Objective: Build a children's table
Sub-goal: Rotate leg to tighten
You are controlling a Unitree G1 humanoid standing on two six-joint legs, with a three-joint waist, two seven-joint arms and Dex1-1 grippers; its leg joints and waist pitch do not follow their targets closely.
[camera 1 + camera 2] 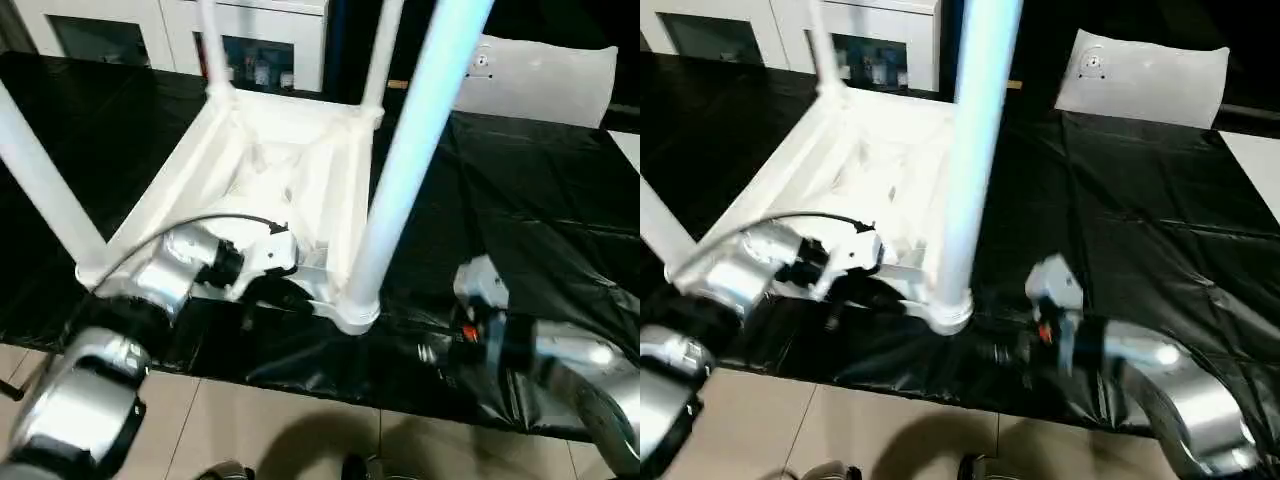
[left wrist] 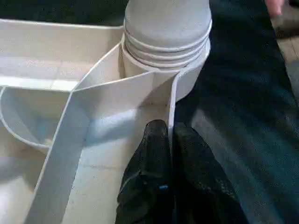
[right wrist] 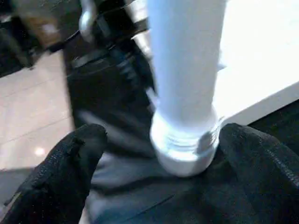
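Observation:
The children's table lies upside down on a black-covered surface, its white legs pointing up. The nearest leg stands in the near corner socket. My left gripper is shut on the thin white rim wall of the table, just beside that socket. It reaches in from the near side. My right gripper is open, one black finger on each side of the base of the nearest leg, without touching it.
The black sheet covers the work surface, and its front edge drops to a tiled floor. A white cabinet with glass doors stands behind. A white flat object lies at the back right.

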